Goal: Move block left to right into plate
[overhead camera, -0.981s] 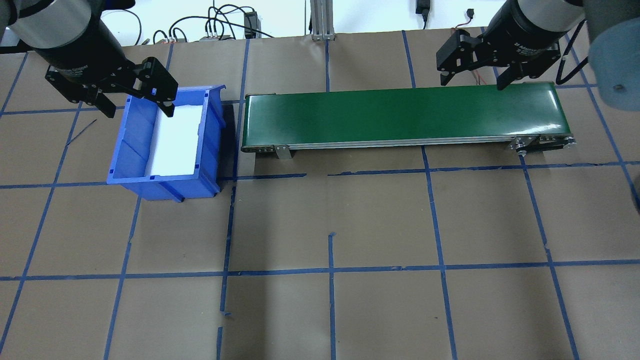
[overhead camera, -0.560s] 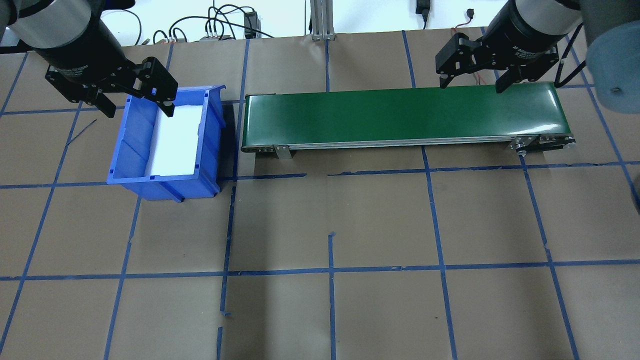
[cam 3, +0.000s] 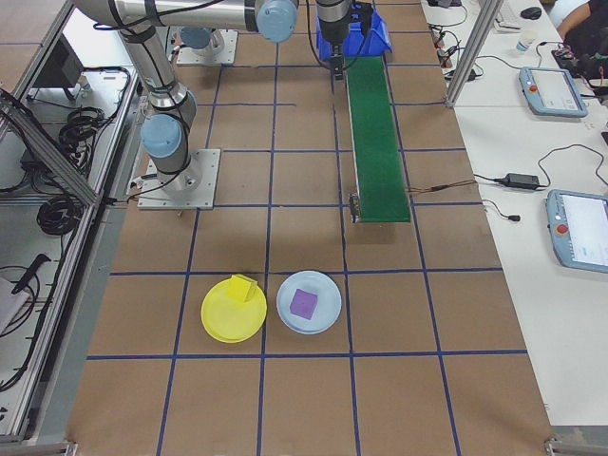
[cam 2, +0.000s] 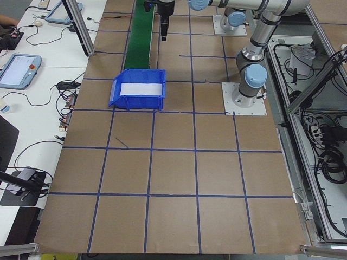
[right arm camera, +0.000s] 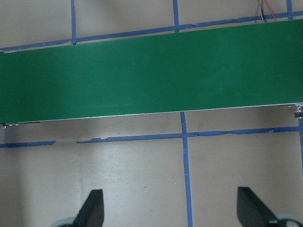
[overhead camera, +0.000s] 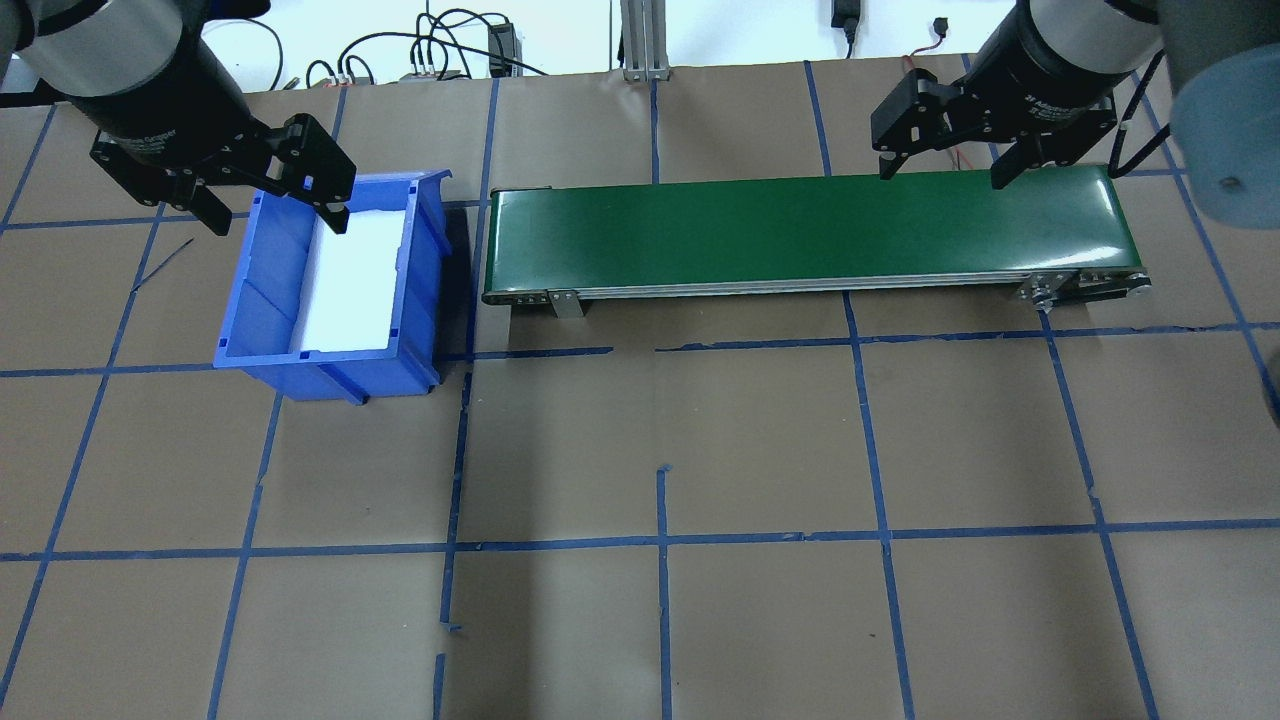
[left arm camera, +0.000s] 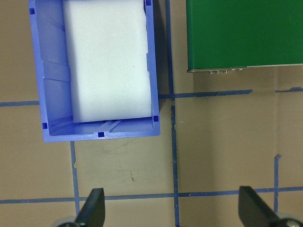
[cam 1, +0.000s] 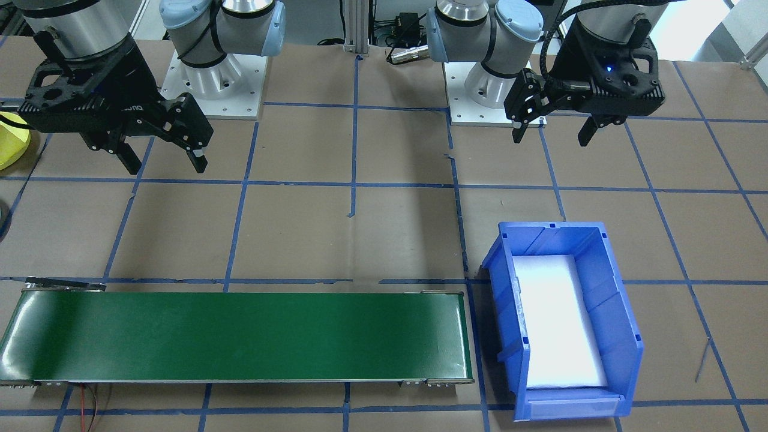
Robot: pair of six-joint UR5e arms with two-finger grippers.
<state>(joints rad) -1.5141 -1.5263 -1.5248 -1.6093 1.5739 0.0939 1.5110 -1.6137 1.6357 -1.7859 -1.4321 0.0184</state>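
Brown taped table [overhead camera: 700,450] — yellow plate [cam 3: 234,310] well apart from both wide-spread, empty grippers — left gripper [overhead camera: 272,209], right gripper [overhead camera: 940,170].

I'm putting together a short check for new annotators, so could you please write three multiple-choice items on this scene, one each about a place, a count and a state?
1. Where does the yellow block sit?
A. on the green conveyor belt
B. on the yellow plate
C. in the blue bin

2. How many plates lie on the table?
A. one
B. two
C. three

3. How does the left gripper stand?
A. open and empty
B. shut on a block
C. shut on the bin's rim

Answers:
1 B, the exterior right view shows it on that plate.
2 B, a yellow one beside a pale blue plate.
3 A, its fingers are spread with nothing between them.
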